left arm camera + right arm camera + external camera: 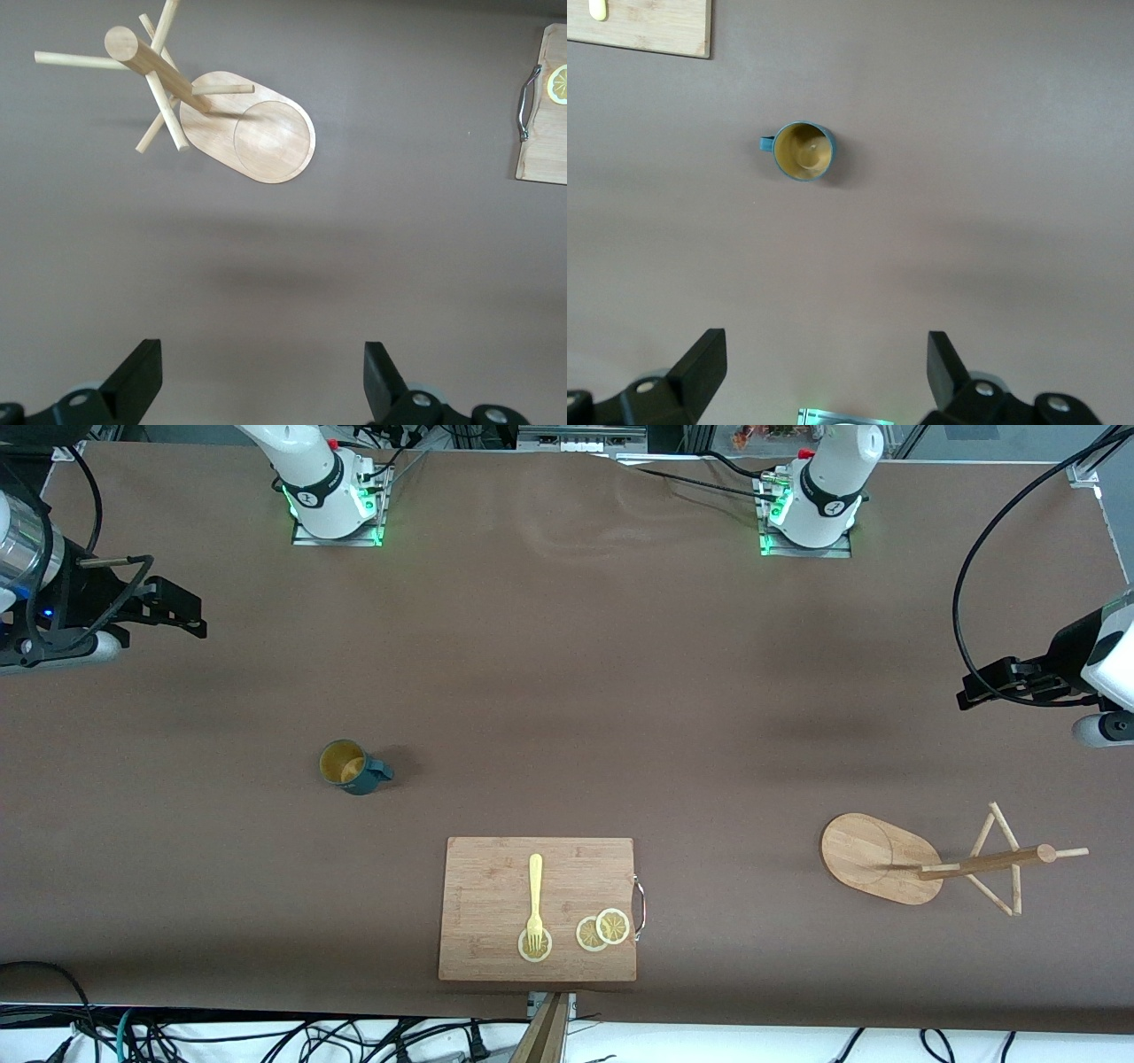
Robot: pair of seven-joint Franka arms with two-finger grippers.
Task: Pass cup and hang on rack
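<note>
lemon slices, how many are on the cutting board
3, all on the cutting board near its front-camera edge: one slice under the fork's tines, and two overlapping slices by the metal handle.

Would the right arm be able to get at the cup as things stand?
Probably yes: the cup stands upright and alone on bare table toward the right arm's end, and the right gripper hangs open above the table with nothing between them.

no readable text, labels or numbers — none on anything
</note>
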